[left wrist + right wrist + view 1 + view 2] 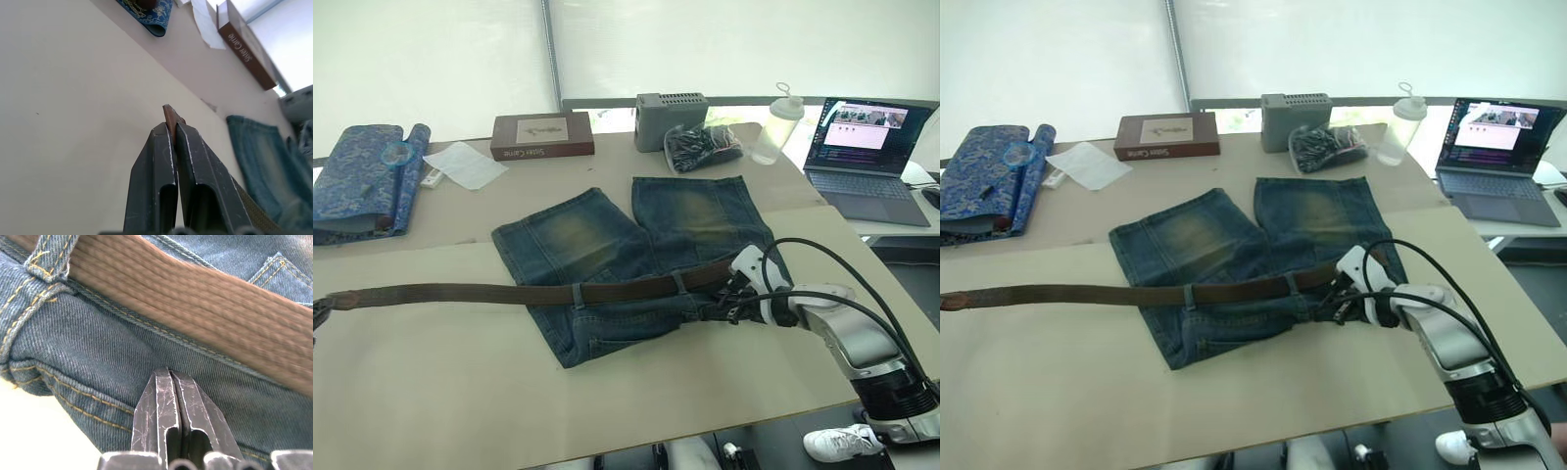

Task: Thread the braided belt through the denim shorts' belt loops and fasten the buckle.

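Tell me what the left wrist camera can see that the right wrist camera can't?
The left wrist view shows the left end effector pinching the braided belt's tip over the bare table, plus the brown book and blue rolled cloth. The right wrist view shows a belt loop up close and the right end effector shut against the waistband. Both show the belt and the denim shorts.

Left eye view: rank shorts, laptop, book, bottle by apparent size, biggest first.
1. Shorts, by far the largest.
2. Laptop.
3. Book, smaller than the laptop, though the gap is not wide.
4. Bottle, smallest.
The last three sit farther from the camera than the shorts, so this is how they look, not true size.
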`<state>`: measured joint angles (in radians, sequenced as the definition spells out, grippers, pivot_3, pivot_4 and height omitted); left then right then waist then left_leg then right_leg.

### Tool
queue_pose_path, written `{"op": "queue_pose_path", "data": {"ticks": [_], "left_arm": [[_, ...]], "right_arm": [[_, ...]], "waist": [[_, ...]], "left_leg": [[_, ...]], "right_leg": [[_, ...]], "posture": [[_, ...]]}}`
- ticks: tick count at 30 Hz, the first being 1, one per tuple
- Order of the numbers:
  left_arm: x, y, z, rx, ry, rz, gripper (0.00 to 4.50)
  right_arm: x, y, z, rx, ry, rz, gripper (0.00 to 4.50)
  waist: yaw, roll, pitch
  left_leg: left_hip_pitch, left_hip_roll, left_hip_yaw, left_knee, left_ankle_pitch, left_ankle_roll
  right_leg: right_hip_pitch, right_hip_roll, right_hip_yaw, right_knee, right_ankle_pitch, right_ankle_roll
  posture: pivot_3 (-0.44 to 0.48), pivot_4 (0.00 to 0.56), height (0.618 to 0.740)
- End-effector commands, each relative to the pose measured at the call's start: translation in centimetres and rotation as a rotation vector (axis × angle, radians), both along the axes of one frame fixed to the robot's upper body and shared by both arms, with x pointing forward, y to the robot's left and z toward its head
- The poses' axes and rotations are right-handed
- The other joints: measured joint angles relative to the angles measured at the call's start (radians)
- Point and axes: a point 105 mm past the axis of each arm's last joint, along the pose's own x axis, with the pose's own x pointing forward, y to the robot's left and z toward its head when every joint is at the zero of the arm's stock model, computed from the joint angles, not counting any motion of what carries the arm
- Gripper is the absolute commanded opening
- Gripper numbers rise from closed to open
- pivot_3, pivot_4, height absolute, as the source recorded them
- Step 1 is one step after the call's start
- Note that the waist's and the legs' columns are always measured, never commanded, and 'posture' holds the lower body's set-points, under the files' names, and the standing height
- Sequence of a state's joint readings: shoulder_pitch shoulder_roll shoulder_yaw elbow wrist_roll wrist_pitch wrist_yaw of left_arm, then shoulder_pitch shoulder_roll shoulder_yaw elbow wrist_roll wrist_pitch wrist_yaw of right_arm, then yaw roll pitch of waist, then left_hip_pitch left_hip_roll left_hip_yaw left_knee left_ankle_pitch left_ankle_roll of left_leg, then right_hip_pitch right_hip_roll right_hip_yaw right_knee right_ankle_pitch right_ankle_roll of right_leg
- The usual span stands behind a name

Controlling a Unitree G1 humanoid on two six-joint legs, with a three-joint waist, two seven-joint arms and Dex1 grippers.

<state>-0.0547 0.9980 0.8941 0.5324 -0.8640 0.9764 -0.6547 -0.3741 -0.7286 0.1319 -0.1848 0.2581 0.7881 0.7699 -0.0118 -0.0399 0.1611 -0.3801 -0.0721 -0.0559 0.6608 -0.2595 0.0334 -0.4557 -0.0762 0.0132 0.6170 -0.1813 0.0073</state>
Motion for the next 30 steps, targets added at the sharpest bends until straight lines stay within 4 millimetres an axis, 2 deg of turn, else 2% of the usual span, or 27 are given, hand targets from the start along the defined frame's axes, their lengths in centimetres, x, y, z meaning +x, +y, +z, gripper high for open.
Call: {"op": "queue_pose_path", "data": {"ticks": [1,3,5,8,10,11,13,18,20,23,27,30], "left_arm": [[0.6,-1.5,1.5,0.104,-0.041,-0.123,0.35],[0.9,-2.5,4.6,0.08,-0.173,-0.168,0.95],[1.2,-4.9,6.8,0.072,-0.235,-0.283,1.93],[0.9,-10.6,7.2,0.042,-0.202,-0.567,3.32],[0.6,-14.1,6.5,0.061,-0.159,-0.728,4.26],[0.8,-16.0,5.8,0.089,-0.137,-0.799,4.5],[2.0,-18.3,4.2,0.153,-0.103,-0.823,4.5],[4.5,-23.6,0.2,0.271,-0.049,-0.858,4.5],[5.2,-25.5,-0.3,0.27,-0.069,-0.879,4.5],[7.4,-26.4,-1.4,0.288,-0.049,-0.829,4.5],[10.4,-27.8,-1.7,0.276,-0.019,-0.842,4.5],[10.9,-28.7,-1.8,0.259,0.006,-0.905,4.5]], "right_arm": [[-1.2,1.3,3.1,0.12,-0.049,0.099,0.31],[-2.5,1.5,4.9,0.217,-0.039,0.141,0.82],[-3.0,0.9,6.5,0.261,-0.057,0.133,1.59],[-3.1,-0.2,8.5,0.307,-0.092,0.094,2.61],[-3.0,-0.9,9.9,0.306,-0.123,0.065,3.31],[-2.7,-1.5,10.6,0.294,-0.145,0.039,3.67],[-1.8,-2.4,11.1,0.239,-0.168,-0.015,4.34],[1.6,-4.8,10.2,0.008,-0.217,-0.202,4.34],[2.4,-5.5,9.5,-0.034,-0.183,-0.252,4.34],[3.8,-6.2,8.8,-0.047,-0.152,-0.309,4.34],[6.4,-6.6,7.9,-0.063,-0.101,-0.348,4.34],[7.2,-6.4,7.5,-0.075,-0.048,-0.33,4.34]], "waist": [[0.0,0.0,0.0],[0.001,0.0,0.0],[0.003,-0.001,0.0],[0.004,0.0,0.001],[0.002,0.002,0.001],[0.001,0.003,0.002],[0.001,0.007,0.002],[0.0,0.009,0.002],[0.0,0.009,0.002],[0.004,0.009,0.002],[0.004,0.009,0.002],[0.002,0.009,0.002]], "left_leg": [[0.0,0.0,0.0,0.0,0.0,0.0],[-0.002,0.0,0.0,0.0,0.0,0.0],[-0.004,0.001,-0.001,0.001,0.0,0.0],[-0.003,0.001,-0.001,0.001,-0.001,0.001],[-0.002,0.001,0.001,0.001,-0.001,0.002],[-0.001,0.001,0.002,0.001,-0.001,0.003],[-0.001,0.001,0.003,0.001,-0.001,0.002],[0.0,0.001,0.005,0.002,0.0,0.001],[-0.002,0.001,0.006,0.002,0.0,0.002],[-0.005,0.001,0.005,0.006,0.0,0.002],[-0.006,0.001,0.006,0.01,0.0,0.004],[-0.008,0.0,0.006,0.014,-0.001,0.006]], "right_leg": [[0.0,0.0,0.0,0.0,0.0,0.0],[-0.002,0.0,0.001,0.0,0.0,0.0],[-0.002,0.0,0.0,-0.002,0.0,0.0],[0.0,-0.001,0.001,-0.002,0.001,0.001],[0.001,-0.001,0.001,-0.002,0.001,0.002],[0.001,0.0,0.0,-0.002,0.001,0.002],[0.0,-0.001,0.001,-0.001,0.002,0.002],[0.001,0.001,0.003,0.0,0.003,0.001],[0.0,0.001,0.004,-0.001,0.003,0.001],[-0.001,0.001,0.004,0.0,0.003,0.001],[0.0,0.001,0.002,0.0,0.005,0.002],[-0.001,0.003,0.0,-0.001,0.006,0.003]], "posture": [[0.0,0.15,0.74],[0.0,0.15,0.74],[0.0,0.15,0.74],[0.0,0.15,0.74],[0.0,0.15,0.74],[0.0,0.15,0.74],[0.0,0.15,0.74],[0.0,0.15,0.74],[0.0,0.15,0.74],[0.0,0.15,0.74],[0.0,0.15,0.74],[0.0,0.15,0.74]]}}
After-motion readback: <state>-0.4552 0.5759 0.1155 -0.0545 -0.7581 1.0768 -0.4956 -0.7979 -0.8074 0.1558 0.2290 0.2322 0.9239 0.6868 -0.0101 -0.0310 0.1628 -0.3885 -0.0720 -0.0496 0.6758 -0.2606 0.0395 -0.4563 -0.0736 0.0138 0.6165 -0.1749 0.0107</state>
